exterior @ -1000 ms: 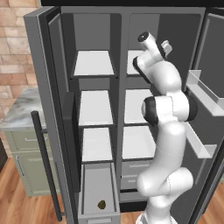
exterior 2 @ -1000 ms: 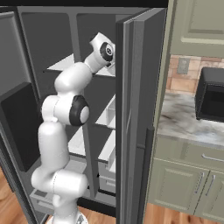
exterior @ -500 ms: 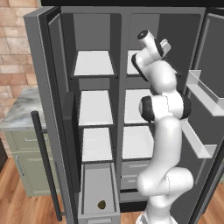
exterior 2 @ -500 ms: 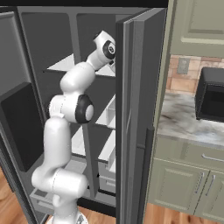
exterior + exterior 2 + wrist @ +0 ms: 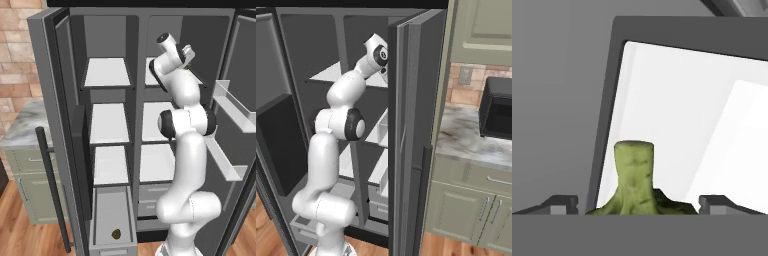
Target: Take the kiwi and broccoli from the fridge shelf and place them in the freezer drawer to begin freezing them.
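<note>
Kitchen scene: a grey two-door fridge (image 5: 135, 35) is seen with both doors swung open, between a brick wall with a marble counter (image 5: 20, 127) on one side and green cabinets plus a dark microwave (image 5: 500, 107) on the other. No brand, label or readable writing is found anywhere. Six white shelves are counted in the left base view, three per column. One long narrow freezer drawer (image 5: 113, 245) is pulled out at the bottom left; one kiwi (image 5: 116, 233) is seen lying on its grey floor near the front.

One arm is raised to the upper right fridge shelf (image 5: 677, 115). One broccoli (image 5: 634, 182) is seen in the hand view, stem pointing up the picture, resting on that white shelf. The gripper (image 5: 638, 202) is spread wide, a fingertip (image 5: 562, 204) on each side of the floret with a gap to both; nothing is gripped.
</note>
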